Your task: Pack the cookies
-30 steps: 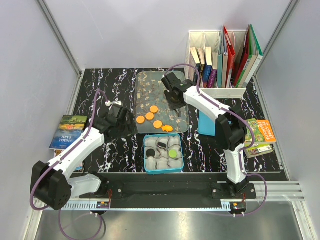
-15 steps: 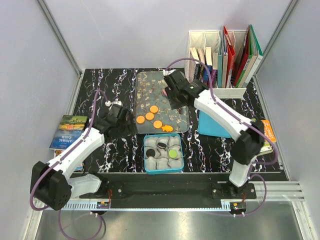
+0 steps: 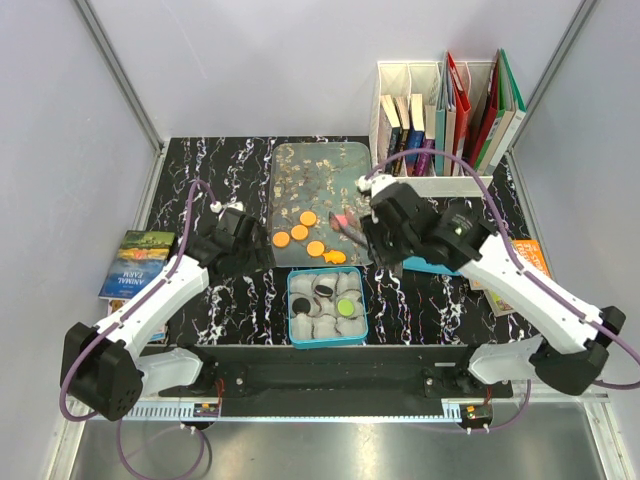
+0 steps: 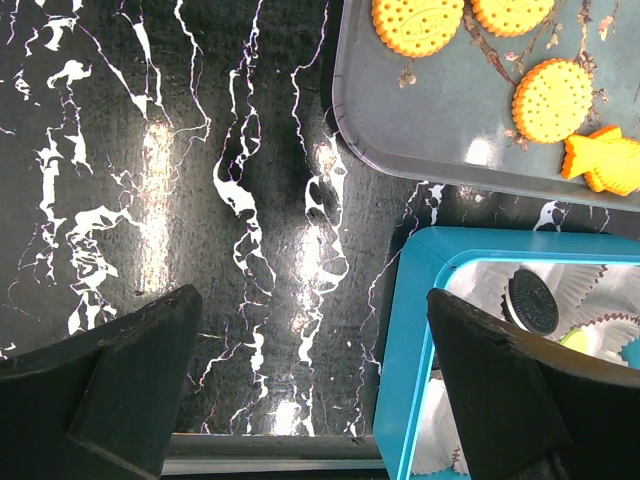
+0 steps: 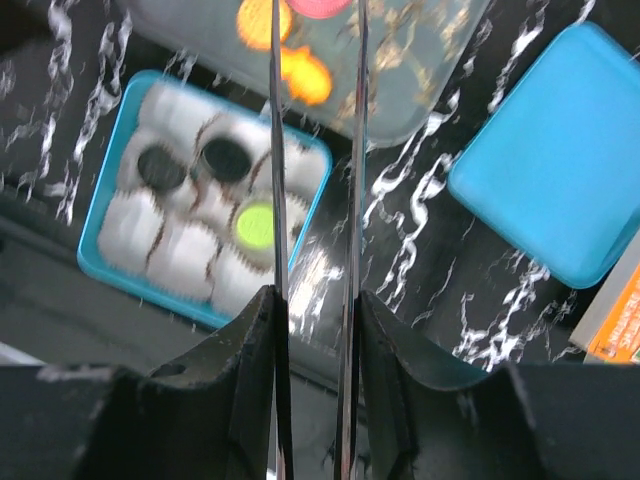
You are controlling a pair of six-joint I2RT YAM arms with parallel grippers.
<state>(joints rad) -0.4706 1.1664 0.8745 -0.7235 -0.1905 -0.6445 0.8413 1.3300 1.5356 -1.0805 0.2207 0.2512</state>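
Observation:
Several orange cookies (image 3: pixel 299 232) and an orange fish-shaped one (image 3: pixel 335 257) lie on the grey tray (image 3: pixel 320 165). The blue tin (image 3: pixel 363 318) holds paper cups, two black cookies (image 3: pixel 325 291) and a green cookie (image 3: pixel 347 307). My right gripper (image 3: pixel 375 235) is shut on metal tongs (image 5: pixel 277 150) whose tips pinch a pink cookie (image 3: pixel 340 218) above the tray's front right; the pink cookie (image 5: pixel 320 5) shows at the top edge of the right wrist view. My left gripper (image 3: pixel 245 250) is open and empty over the table, left of the tin (image 4: pixel 400 330).
A blue lid (image 3: pixel 415 250) lies right of the tray, partly under my right arm. A white file rack (image 3: pixel 440 110) with books stands at the back right. Books lie at the left edge (image 3: pixel 135 262) and the right edge (image 3: pixel 525 265).
My right arm has swung from the back of the tray toward the front and right, carrying the pink cookie in the tongs. The left arm has not moved.

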